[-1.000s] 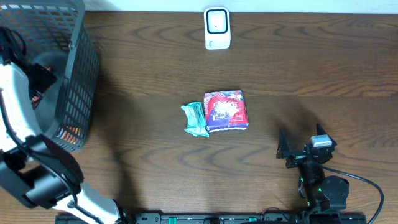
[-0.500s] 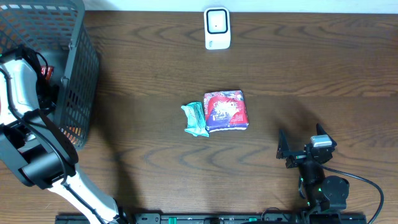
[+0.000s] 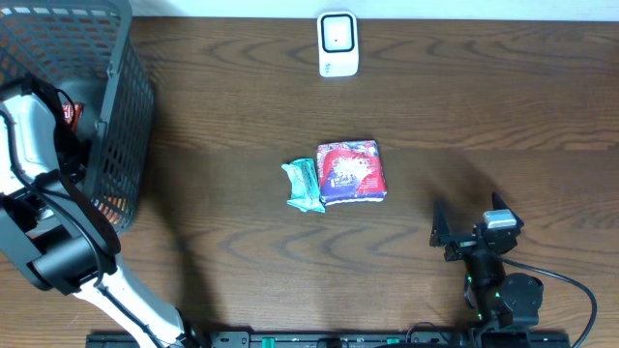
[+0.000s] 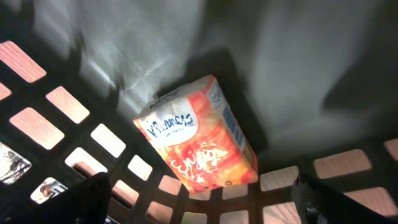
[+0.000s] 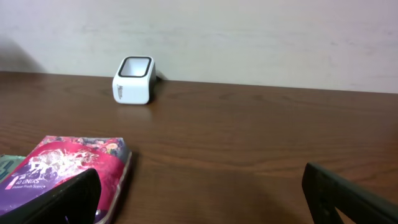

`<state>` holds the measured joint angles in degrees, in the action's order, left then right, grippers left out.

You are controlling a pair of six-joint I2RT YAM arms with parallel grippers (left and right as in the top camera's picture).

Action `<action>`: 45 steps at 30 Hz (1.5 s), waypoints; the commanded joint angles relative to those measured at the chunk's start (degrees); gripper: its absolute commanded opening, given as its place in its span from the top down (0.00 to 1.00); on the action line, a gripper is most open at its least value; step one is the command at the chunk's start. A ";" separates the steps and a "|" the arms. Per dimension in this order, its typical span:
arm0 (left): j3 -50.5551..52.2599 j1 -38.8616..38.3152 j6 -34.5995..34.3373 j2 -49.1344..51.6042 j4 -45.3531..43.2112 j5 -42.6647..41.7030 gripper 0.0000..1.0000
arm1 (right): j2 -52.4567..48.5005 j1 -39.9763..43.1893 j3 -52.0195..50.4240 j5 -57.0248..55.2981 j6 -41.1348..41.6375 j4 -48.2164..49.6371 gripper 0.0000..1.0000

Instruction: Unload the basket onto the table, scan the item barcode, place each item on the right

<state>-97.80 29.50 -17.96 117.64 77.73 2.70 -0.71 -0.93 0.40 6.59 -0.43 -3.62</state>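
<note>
Hovering my released left hand (image 4: pixel 202 200) over the orange packet (image 4: pixel 196 140) mid-frame, I am aiming to straddle its narrow width.

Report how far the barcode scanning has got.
Done: no finished scan shows. In hand: the left gripper hangs open over the orange packet inside the basket. Left: the red packet and green packet lie mid-table, nothing is at the scanner, and the right gripper sits open and empty.
</note>
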 commanded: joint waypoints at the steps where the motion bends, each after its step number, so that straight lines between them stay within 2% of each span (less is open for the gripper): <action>1: 1.95 -0.20 0.79 -0.17 0.00 -1.25 0.10 | 0.22 0.13 -0.11 -0.11 0.81 -0.22 0.01; 45: 3.63 -0.20 0.79 -0.17 -0.61 -1.22 0.11 | 0.22 0.13 -0.11 -0.13 0.81 -0.22 0.01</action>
<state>-95.09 29.52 -17.93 117.64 77.34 2.22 -0.69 -0.93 0.40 6.59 -0.43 -3.62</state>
